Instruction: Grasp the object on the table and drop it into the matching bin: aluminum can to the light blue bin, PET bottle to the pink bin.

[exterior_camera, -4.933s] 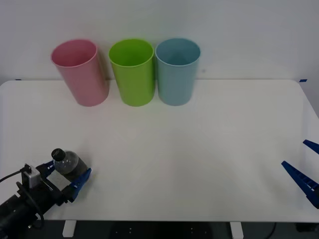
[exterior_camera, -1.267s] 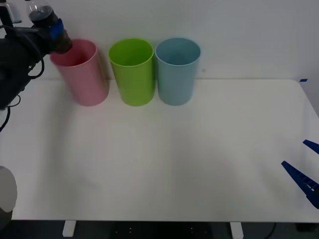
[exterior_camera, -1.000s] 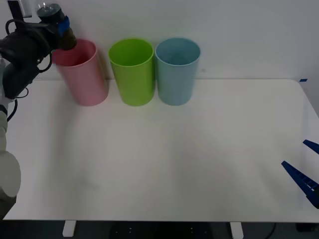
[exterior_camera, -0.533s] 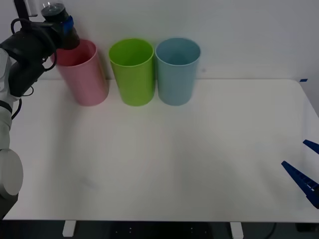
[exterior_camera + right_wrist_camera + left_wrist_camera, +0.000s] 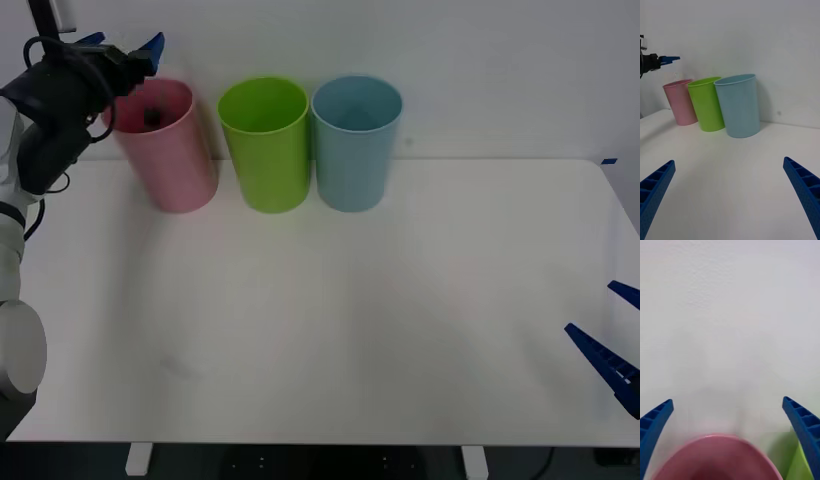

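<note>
Left gripper [image 5: 120, 45] hovers just above the far-left rim of the pink bin [image 5: 175, 165], fingers spread wide with nothing between them. Placement over the mouth fits a release into it, so that a freed object falls inside, not onto the table [image 5: 330, 320]. PET bottle [image 5: 152, 117] shows as a small dark shape inside the pink bin, below the rim; cap and orientation cannot be made out. Left wrist view: both blue fingers [image 5: 655, 423] far apart, pink rim [image 5: 717, 455] directly beneath them, white wall behind.

Bins stand in a row along the table's far edge: pink, lime green bin [image 5: 265, 145], light blue bin [image 5: 355, 140], close beside one another, all upright.

Right gripper [image 5: 612, 340] parked well above the table's near right edge, fingers wide, nothing held, well apart from the bins.

Judgement: bottle matched to pink, sorting step looks complete; what remains is to lift the left arm clear without clipping the rim.
</note>
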`<control>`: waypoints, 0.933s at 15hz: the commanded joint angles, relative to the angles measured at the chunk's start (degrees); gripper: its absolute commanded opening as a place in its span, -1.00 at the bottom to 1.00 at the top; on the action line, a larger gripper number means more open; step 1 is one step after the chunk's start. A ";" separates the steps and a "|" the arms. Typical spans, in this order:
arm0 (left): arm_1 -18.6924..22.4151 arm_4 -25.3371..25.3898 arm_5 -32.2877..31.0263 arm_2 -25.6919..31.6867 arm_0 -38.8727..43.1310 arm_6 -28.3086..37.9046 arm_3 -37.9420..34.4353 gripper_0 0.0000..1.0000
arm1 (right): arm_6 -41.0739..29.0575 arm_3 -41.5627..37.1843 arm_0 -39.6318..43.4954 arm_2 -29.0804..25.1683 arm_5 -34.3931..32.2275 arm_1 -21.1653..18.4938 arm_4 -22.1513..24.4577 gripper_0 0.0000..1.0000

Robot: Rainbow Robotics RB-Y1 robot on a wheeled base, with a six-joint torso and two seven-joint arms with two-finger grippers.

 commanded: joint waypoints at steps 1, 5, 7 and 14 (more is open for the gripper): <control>0.17 2.98 -0.13 -1.09 0.84 -0.44 -0.10 1.00 | 0.00 0.00 0.00 0.00 0.00 0.00 0.00 1.00; 0.52 10.62 -1.01 -2.50 4.44 -1.93 -3.44 1.00 | 0.00 0.00 0.00 0.00 0.00 0.00 0.00 1.00; 0.52 13.70 -2.07 -2.85 7.70 -2.72 -6.43 1.00 | 0.00 0.00 0.00 0.00 0.00 0.00 0.00 1.00; 0.96 23.89 -3.91 -2.94 23.52 -4.04 -22.77 1.00 | 0.00 0.00 0.00 0.00 0.00 0.00 0.00 1.00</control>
